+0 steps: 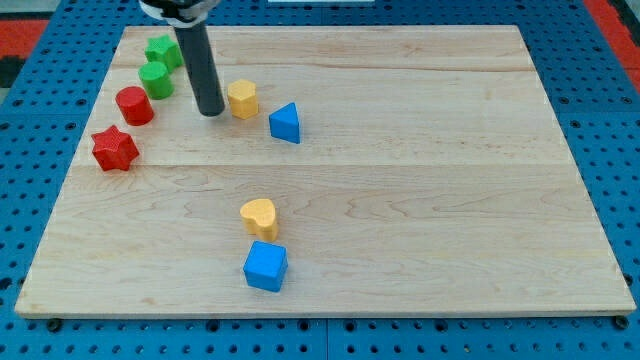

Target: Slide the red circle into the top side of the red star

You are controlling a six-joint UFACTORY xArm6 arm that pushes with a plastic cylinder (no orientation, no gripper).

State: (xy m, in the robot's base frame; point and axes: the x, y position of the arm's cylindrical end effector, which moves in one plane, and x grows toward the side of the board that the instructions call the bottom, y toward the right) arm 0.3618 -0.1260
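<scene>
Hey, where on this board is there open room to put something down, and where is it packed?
The view's right half of the wooden board, beyond the blue triangle, is bare. So is the lower left, below the red star. The upper left is crowded: green blocks, red circle, my tip, yellow block.

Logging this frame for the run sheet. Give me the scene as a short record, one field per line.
tip: my tip, between green circle and yellow hexagon
red circle, up-right of red star, small gap
green star, above green circle
blue triangle, right of hexagon
yellow heart, just above blue cube
board: wooden
task state: circle not yet against star
</scene>
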